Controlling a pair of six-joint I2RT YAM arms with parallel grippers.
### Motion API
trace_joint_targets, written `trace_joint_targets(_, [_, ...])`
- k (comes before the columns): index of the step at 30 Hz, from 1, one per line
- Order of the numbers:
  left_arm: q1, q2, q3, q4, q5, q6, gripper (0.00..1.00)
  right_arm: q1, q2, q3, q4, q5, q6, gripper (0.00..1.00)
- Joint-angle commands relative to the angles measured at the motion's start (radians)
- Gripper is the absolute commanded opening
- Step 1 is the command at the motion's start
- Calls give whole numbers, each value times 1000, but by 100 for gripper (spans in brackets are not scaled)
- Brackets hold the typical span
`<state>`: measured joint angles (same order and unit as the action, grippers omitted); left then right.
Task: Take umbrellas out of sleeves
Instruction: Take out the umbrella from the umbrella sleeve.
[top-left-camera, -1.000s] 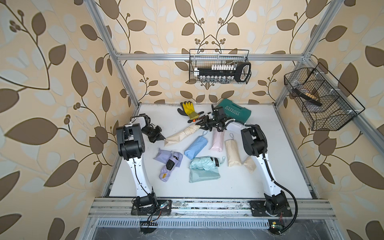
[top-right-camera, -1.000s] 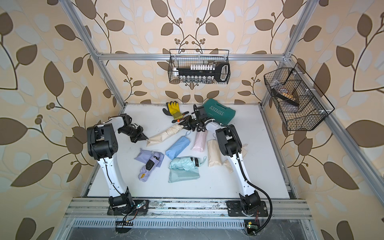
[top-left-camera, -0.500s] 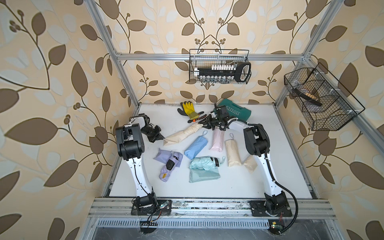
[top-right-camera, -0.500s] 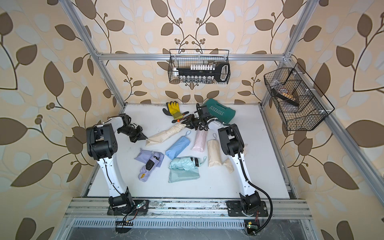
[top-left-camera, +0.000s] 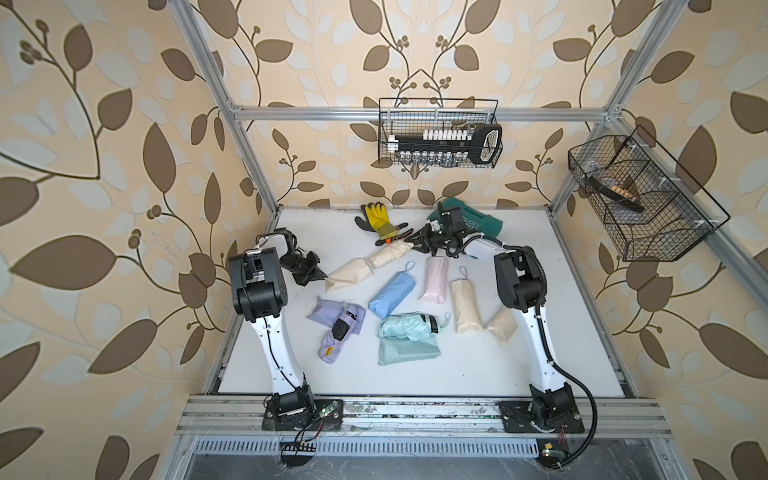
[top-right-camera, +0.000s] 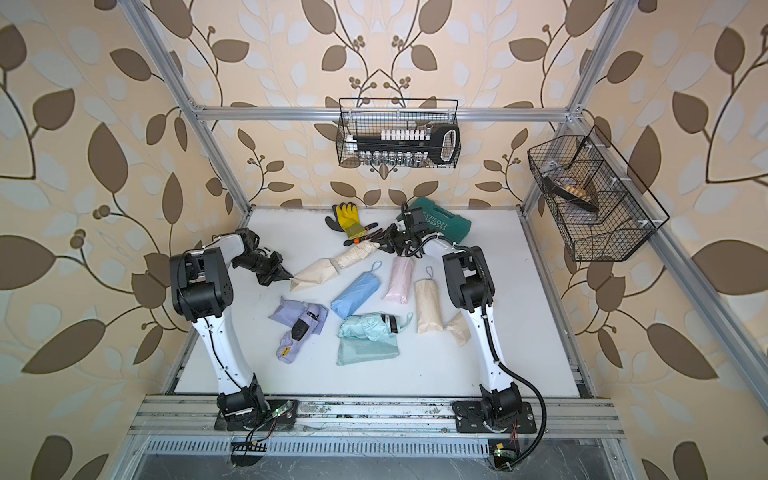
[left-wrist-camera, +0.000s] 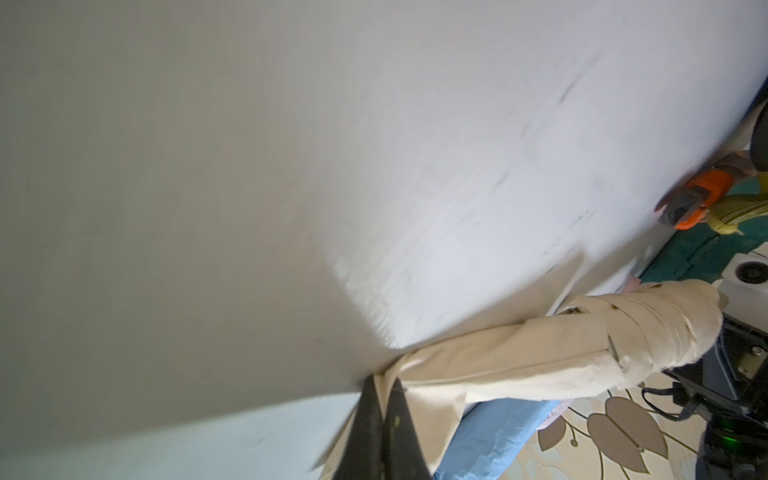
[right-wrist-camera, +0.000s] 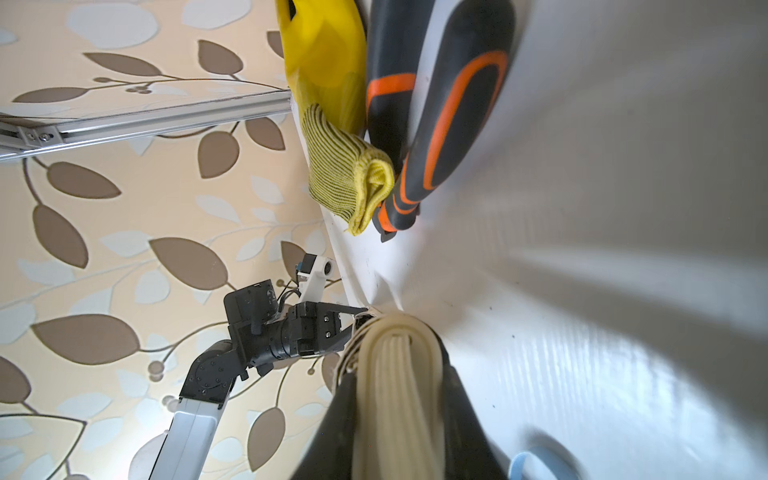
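The beige umbrella (top-left-camera: 388, 254) runs straight between my arms, right gripper (top-left-camera: 410, 243) clamped on its bared end, left gripper (top-left-camera: 324, 277) pinching the beige sleeve's (top-left-camera: 347, 276) tail.

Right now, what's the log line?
left gripper: shut on beige sleeve | right gripper: shut on beige umbrella | stage: partly out

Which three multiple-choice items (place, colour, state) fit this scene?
1. Where lies the yellow rubber glove? A by the back wall; B at the front rail; C in a basket.
2. What colour is the smooth fabric sleeve pinched by the left gripper? A blue; B beige; C pink.
3. The crinkled beige umbrella held by the right gripper is: A fully sleeved; B partly out; C lying free.
A: it lies at the white table's far edge. B: beige cloth between shut jaws. B: its crinkled end protrudes.
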<state>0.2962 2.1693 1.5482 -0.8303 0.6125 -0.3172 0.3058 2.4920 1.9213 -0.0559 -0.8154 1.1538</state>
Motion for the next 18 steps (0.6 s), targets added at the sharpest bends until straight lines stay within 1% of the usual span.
trace_joint_targets(1, [15, -48, -18, -2, -23, -9, 0, 0, -69, -4, 46, -18, 18, 0])
trace_joint_targets(10, [35, -43, -22, 23, -1, -56, 0, 2, -90, 37, 78, -51, 61, 0])
trace_joint_targets(18, [76, -28, -20, 61, 8, -122, 0, 23, -101, 51, 80, -112, 70, 0])
